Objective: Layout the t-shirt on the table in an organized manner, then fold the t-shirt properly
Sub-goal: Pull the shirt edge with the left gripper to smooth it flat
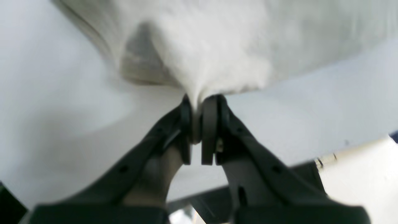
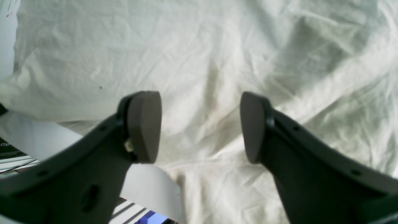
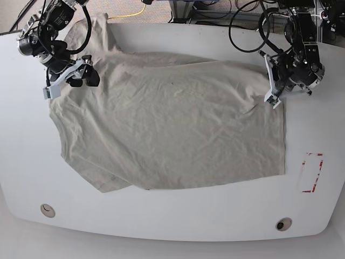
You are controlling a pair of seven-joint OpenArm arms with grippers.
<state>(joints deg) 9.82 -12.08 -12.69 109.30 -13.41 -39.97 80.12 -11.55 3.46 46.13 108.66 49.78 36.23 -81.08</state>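
The light khaki-grey t-shirt point(image 3: 172, 129) lies spread and wrinkled across the white table point(image 3: 161, 226), one sleeve reaching the far left edge. In the base view my left gripper point(image 3: 272, 96) is at the shirt's right edge. The left wrist view shows this gripper point(image 1: 196, 109) shut on a pinched, gathered fold of the t-shirt point(image 1: 217, 46) well above the table point(image 1: 62, 109). My right gripper point(image 3: 70, 83) hovers over the shirt's upper left part. In the right wrist view the right gripper point(image 2: 200, 127) is open, with only the t-shirt point(image 2: 202, 62) showing below between its pads.
A red-outlined rectangle point(image 3: 311, 172) is marked on the table right of the shirt. Two small round holes point(image 3: 47, 210) point(image 3: 283, 223) sit near the front edge. Cables, one of them yellow point(image 3: 137, 12), run behind the far edge.
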